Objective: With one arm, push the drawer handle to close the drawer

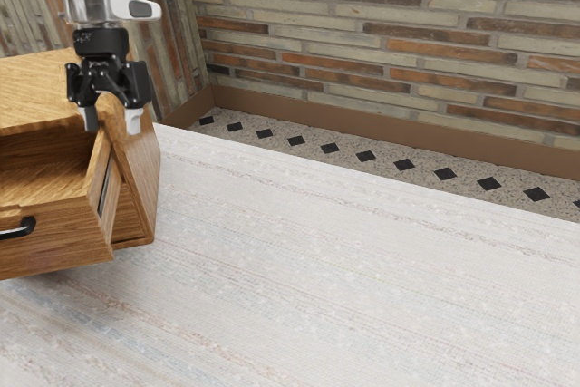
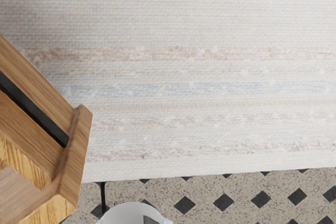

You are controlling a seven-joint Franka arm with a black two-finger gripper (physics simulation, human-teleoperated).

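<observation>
Up at the exterior view's left, my gripper (image 1: pixel 111 119) points down, its two fingertips apart with nothing seen between them. It appears over or in front of the cabinet's front edge; the exact depth is unclear. The wooden cabinet (image 1: pixel 36 88) has its drawer (image 1: pixel 54 240) pulled out, with the bare inside visible. On the drawer front is a dark curved handle (image 1: pixel 20 227), partly cut off by the exterior view's left edge and well apart from the gripper. In the wrist view, the drawer's side (image 2: pixel 37 90) with a black rail meets the cabinet's edge (image 2: pixel 77 148).
A pale striped cloth surface (image 1: pixel 344 269) stretches beside and in front of the cabinet. Beyond its edge lie a speckled floor with black diamonds (image 1: pixel 365 157) and a brick wall (image 1: pixel 390 33). A white rounded object (image 2: pixel 126 213) stands near the cloth's edge in the wrist view.
</observation>
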